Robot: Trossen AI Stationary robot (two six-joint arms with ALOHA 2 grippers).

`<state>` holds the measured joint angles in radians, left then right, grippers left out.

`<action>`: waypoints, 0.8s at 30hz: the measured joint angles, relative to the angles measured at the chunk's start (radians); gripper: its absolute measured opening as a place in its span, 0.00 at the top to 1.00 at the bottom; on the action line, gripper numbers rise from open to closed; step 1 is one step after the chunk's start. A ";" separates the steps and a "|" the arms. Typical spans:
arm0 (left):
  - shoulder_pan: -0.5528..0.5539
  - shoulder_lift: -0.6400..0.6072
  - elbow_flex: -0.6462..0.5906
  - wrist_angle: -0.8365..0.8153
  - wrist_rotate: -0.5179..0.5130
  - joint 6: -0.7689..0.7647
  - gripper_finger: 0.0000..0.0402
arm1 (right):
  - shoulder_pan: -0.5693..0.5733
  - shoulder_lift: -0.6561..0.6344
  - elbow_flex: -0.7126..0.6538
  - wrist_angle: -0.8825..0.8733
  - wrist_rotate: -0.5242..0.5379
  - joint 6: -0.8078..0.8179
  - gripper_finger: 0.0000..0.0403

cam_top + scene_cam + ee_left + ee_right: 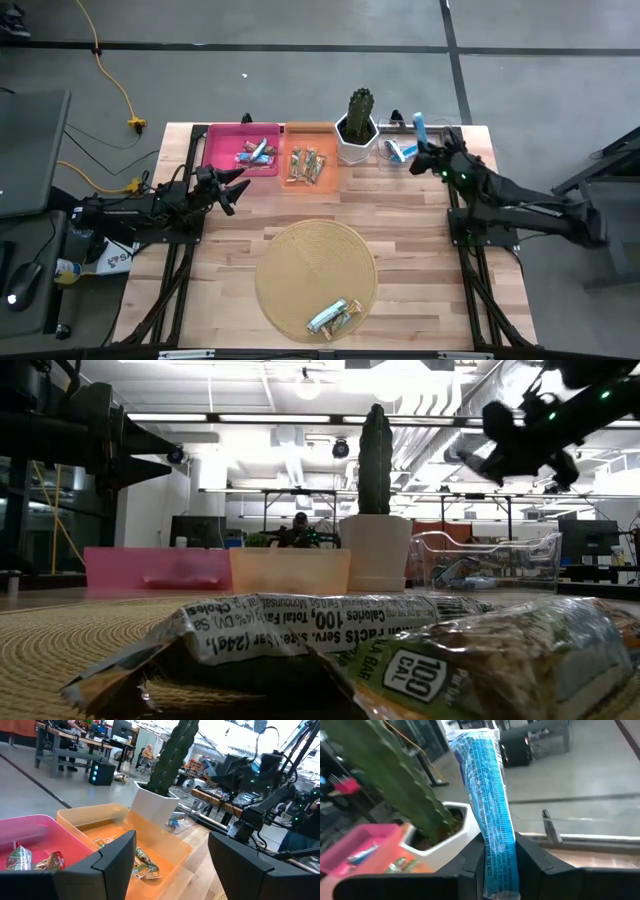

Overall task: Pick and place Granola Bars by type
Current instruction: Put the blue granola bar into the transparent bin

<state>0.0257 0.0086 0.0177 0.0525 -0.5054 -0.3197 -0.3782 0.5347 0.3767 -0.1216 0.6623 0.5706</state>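
Granola bar in crinkly blue-and-white wrapper [490,815] stands pinched by right gripper [492,851] near its lower end; light, slippery, probably crushable; left gripper [170,855] hangs wide

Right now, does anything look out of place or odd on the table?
Nothing looks spilled or damaged. Bars sit in the pink tray, the orange tray and the clear tray; two bars remain unsorted on the woven mat. The right gripper holds a blue bar upright beside the cactus.
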 joint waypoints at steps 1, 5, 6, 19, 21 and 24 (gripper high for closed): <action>0.000 0.000 0.000 0.000 0.000 0.000 0.39 | -0.030 0.022 0.000 0.007 -0.028 0.000 0.82; 0.000 0.000 0.000 0.000 0.000 0.000 0.39 | -0.152 0.123 0.000 0.029 -0.155 -0.002 0.82; 0.000 0.000 0.000 0.000 0.000 0.000 0.39 | -0.181 0.149 0.000 0.035 -0.186 -0.002 0.82; 0.000 0.000 0.000 0.000 0.000 0.000 0.39 | -0.492 0.446 0.002 0.145 -0.593 -0.058 0.82; 0.000 0.000 0.000 0.000 0.000 0.000 0.39 | -0.515 0.472 0.002 0.144 -0.616 -0.055 0.82; 0.000 0.000 0.000 0.000 0.000 0.000 0.39 | -0.530 0.501 0.002 0.145 -0.622 -0.023 0.82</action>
<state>0.0257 0.0086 0.0174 0.0525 -0.5053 -0.3198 -0.9085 1.0359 0.3790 0.0235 0.0402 0.5475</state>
